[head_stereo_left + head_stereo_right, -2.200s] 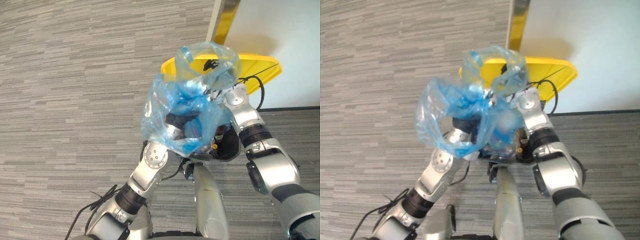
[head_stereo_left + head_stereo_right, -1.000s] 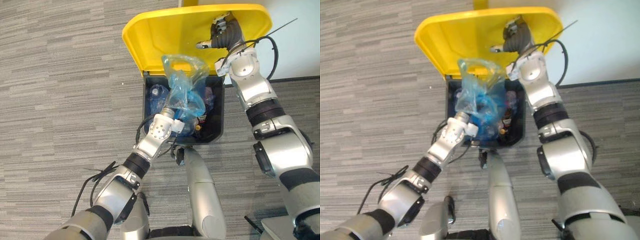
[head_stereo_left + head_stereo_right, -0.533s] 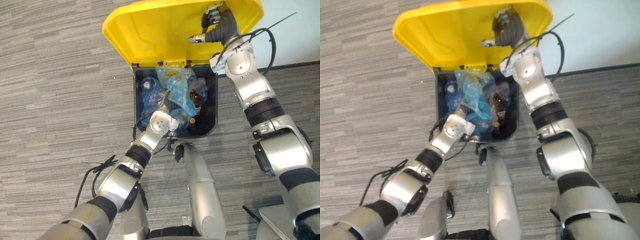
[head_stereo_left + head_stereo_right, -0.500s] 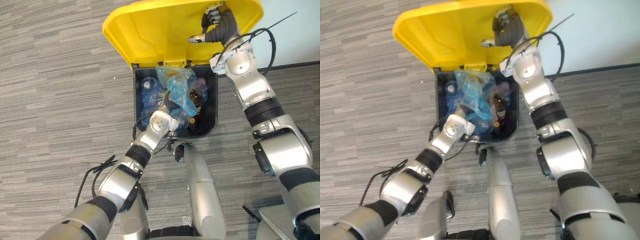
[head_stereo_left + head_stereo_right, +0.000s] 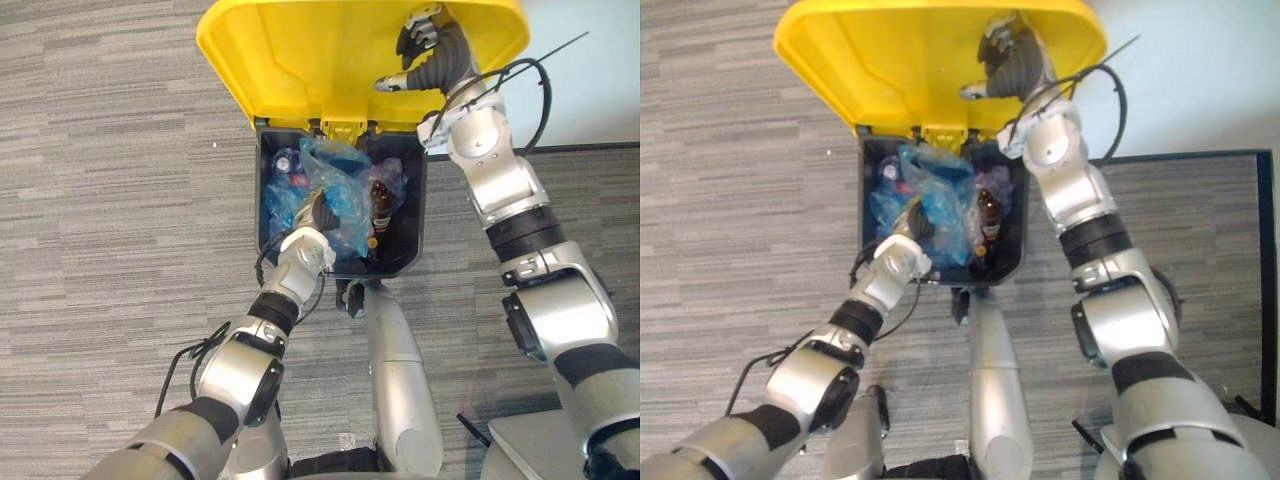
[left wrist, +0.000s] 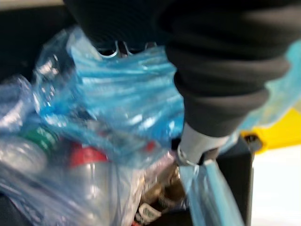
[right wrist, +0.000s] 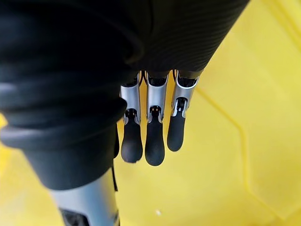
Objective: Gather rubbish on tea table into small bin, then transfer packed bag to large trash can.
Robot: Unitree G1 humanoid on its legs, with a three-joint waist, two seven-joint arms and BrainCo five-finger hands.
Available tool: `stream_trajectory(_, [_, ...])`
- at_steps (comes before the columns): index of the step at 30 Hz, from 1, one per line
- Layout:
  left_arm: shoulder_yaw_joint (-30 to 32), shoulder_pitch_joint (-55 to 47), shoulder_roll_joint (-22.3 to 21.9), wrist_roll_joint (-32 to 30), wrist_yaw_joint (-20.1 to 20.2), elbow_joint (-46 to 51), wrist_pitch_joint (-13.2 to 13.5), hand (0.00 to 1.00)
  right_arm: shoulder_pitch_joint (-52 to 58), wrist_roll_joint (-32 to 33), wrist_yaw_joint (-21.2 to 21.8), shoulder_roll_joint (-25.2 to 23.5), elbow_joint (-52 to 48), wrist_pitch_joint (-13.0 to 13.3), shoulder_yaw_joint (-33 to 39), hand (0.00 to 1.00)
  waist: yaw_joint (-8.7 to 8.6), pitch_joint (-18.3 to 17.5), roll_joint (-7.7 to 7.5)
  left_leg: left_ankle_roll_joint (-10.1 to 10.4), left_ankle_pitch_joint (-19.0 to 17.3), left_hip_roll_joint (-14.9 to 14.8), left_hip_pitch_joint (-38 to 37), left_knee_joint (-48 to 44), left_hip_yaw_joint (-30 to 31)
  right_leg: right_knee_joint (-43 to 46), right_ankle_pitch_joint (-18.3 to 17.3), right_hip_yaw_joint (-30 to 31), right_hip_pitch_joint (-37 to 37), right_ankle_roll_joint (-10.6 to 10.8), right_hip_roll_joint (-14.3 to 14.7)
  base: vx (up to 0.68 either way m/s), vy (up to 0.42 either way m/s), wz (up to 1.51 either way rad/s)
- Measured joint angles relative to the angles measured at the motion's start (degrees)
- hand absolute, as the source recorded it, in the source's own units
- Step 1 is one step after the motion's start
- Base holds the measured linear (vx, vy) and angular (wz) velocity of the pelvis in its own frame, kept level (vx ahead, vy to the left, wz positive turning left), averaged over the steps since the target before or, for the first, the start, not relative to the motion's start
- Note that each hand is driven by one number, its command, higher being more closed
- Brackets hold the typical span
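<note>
Two hands, upper centre: right hand [image 5: 428, 52] flat-fingered against yellow lid [image 5: 300, 60]; left hand [image 5: 319, 211] buried in blue bag [image 5: 343, 190] inside trash can [image 5: 417, 225], grip untellable.

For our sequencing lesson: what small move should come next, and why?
Probably draw the left robot hand out of the trash can, leaving the blue bag: it lies inside among bottles, and the right robot hand props the yellow lid open.

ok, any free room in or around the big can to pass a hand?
Inside the trash can is crowded: blue bag, bottles, left hand among them. Free: the gap above, under the yellow lid that the right hand props; bare carpet left of the can.
</note>
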State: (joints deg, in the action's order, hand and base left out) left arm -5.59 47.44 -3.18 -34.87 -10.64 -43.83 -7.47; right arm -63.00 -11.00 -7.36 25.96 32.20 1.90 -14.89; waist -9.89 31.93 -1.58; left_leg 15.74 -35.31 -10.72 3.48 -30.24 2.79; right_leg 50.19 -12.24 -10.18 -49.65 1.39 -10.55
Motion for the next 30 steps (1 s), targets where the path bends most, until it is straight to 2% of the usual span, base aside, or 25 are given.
stream_trajectory(6, [-0.05, -9.55, 0.39, 1.71, 0.75, 11.77, 0.95, 0.0, 10.73, -5.01, 0.8, -0.83, -4.06, -0.93, 2.53, 0.0, 1.72, -0.06, 0.12, -0.17, 0.15, -0.46, -2.16, 0.01, 1.79, -1.17, -0.08, -2.03, 4.91, 0.11, -1.78, -0.03, 0.03, 0.19])
stream_trajectory(9, [-0.62, -17.29, 1.38, 7.89, 0.69, 16.18, 3.77, 0.0, 17.09, -7.17, 1.73, -1.7, -4.7, -0.96, 3.81, 0.0, 3.45, -0.08, 0.18, -0.52, 1.27, -0.79, -4.19, 0.23, 2.39, -1.84, -0.16, -3.21, 8.53, 0.02, -2.7, 0.0, 0.033, 0.23])
stream_trajectory(12, [-1.0, -26.9, 4.03, 12.9, 1.04, 19.06, 6.66, 0.0, 24.74, -8.15, 2.66, -4.95, -4.94, -0.96, 5.82, 0.0, 4.54, -0.29, 0.33, -1.36, 2.55, -0.84, -8.66, 1.84, 2.33, -4.06, -0.08, -4.25, 14.79, -0.02, -2.98, -0.04, 0.062, 0.13])
stream_trajectory(14, [0.28, -35.33, 4.88, 14.79, 2.19, 18.81, 7.88, 0.0, 32.54, -9.3, 3.6, -7.37, -5.99, -0.96, 5.86, 0.0, 5.76, -3.99, 1.57, -2.27, 3.12, -0.77, -9.84, 2.22, 2.01, -6.62, 1.02, -4.73, 17.43, 0.39, -2.89, -0.07, 0.098, 0.06])
stream_trajectory(16, [1.49, -39.51, 5.08, 15.47, 2.55, 17.96, 8.16, 0.0, 36.43, -9.33, 4.4, -9.29, -6.25, -0.95, 5.84, 0.0, 6.71, -5.52, 1.96, -2.72, 3.73, -0.59, -11.29, 3.04, 0.86, -8.33, 2.05, -4.43, 18.93, 0.18, -2.56, -0.04, 0.091, -0.13])
stream_trajectory(19, [5.41, -45.52, 6.13, 17.12, 3.55, 13.17, 8.92, 0.0, 41.9, -10.68, 5.72, -13.95, -6.47, -0.81, 5.68, 0.0, 8.17, -6.18, 2.15, -4.34, 5.33, 0.56, -16.02, 5.81, -2.1, -13.86, 6.07, -3.65, 23.42, -0.76, -0.83, -0.12, 0.107, -0.51])
stream_trajectory(20, [7.2, -47.43, 6.26, 17.99, 3.69, 10.4, 9.17, 0.0, 44.56, -11.46, 6.27, -15.44, -6.49, -0.63, 5.55, 0.0, 8.95, -7.11, 1.74, -5.06, 5.65, 1.52, -17.28, 6.69, -4.58, -16.4, 8.93, -4.86, 23.96, -2.04, -0.48, -0.25, 0.111, -1.42])
stream_trajectory(21, [9.2, -50.07, 6.42, 20.28, 3.77, 7.61, 9.39, 0.0, 47.93, -11.55, 6.8, -16.96, -6.69, -0.06, 4.84, 0.0, 10.16, -8.07, 0.17, -7.09, 6.35, 4.31, -18.53, 6.97, -8.98, -19.75, 14.82, -10.08, 24.05, -6.62, -1.69, -0.23, 0.093, -1.52])
stream_trajectory(22, [9.3, -50.54, 6.56, 21.19, 3.91, 6.68, 9.38, 0.0, 49.23, -11.55, 6.8, -17.31, -6.84, 0.18, 4.7, 0.0, 10.01, -8.46, -0.46, -8.01, 6.88, 5.3, -18.35, 7.03, -9.74, -21.74, 17.32, -10.59, 24.06, -6.55, -1.76, -0.31, 0.083, -1.5])
stream_trajectory(23, [9.89, -51.33, 6.64, 22.47, 4.34, 5.32, 9.5, 0.0, 51.72, -11.52, 6.87, -17.42, -7.22, 0.34, 4.48, 0.0, 9.93, -9.07, -1.01, -10.66, 8.35, 5.96, -17.63, 7.61, -11.39, -28.2, 24.41, -10.4, 24.89, -0.89, -0.33, -0.31, 0.074, -1.02])
stream_trajectory(24, [10.79, -52.32, 5.78, 24.1, 4.73, 3.64, 10.43, 0.0, 55.48, -11.51, 7.28, -17.5, -7.79, 0.44, 4.65, 0.0, 9.26, -9.6, 0.06, -11.74, 9.01, 5.34, -17.66, 10.23, -14.77, -24.38, 24.42, -11.3, 25.34, -1.95, 0.35, -0.37, 0.109, -0.86])
stream_trajectory(25, [10.76, -52.72, 5.79, 24.44, 4.75, 2.8, 10.71, 0.0, 57.81, -11.52, 7.35, -18.09, -7.66, 0.47, 5.02, 0.0, 8.56, -10.0, -0.38, -11.84, 9.49, 5.46, -17.66, 11.03, -15.62, -18.87, 20.45, -11.0, 25.65, -3.82, -0.25, -0.31, 0.106, -0.65])
stream_trajectory(26, [10.88, -53.51, 6.31, 25.52, 4.7, 0.39, 10.98, 0.0, 63.78, -11.49, 7.37, -19.37, -5.52, 0.47, 5.77, 0.0, 7.57, -11.67, -1.09, -12.35, 11.48, 5.83, -17.11, 13.2, -17.04, -8.71, 9.75, -8.35, 26.48, -3.47, -0.23, -0.27, 0.079, -0.33])
stream_trajectory(27, [11.17, -54.05, 6.93, 26.65, 4.84, -1.32, 11.0, 0.0, 67.9, -11.37, 7.51, -20.21, -2.32, 0.43, 5.9, 0.0, 6.92, -13.04, -1.92, -12.36, 13.07, 5.88, -16.5, 15.09, -17.46, -2.77, 4.82, -6.8, 28.3, -2.39, 0.2, -0.26, 0.043, -0.32])
stream_trajectory(28, [11.15, -54.01, 7.16, 26.83, 4.83, -1.94, 10.99, 0.0, 69.26, -11.06, 7.59, -20.72, -1.24, 0.59, 6.01, 0.0, 6.89, -13.62, -2.16, -12.38, 13.73, 5.97, -16.36, 15.79, -17.68, -1.41, 3.47, -6.11, 28.95, -1.86, 0.49, -0.23, -0.019, -0.41])
stream_trajectory(29, [11.3, -54.34, 7.76, 27.82, 4.72, -3.05, 10.98, 0.0, 71.47, -9.0, 7.36, -22.93, -0.47, 1.78, 8.74, 0.0, 6.4, -15.32, -3.18, -12.36, 15.44, 6.3, -14.6, 16.91, -18.76, 0.44, 0.38, -3.75, 31.37, -0.22, 0.81, -0.16, -0.047, -0.52])
stream_trajectory(30, [11.3, -54.22, 7.86, 27.96, 4.69, -3.41, 10.98, 0.0, 71.51, -8.41, 6.82, -23.98, 3.01, 3.02, 10.4, 0.0, 6.59, -15.94, -3.73, -12.26, 16.88, 6.48, -13.14, 16.72, -19.95, -4.45, -1.64, -2.74, 34.23, 1.2, 1.33, -0.14, -0.061, -0.57])
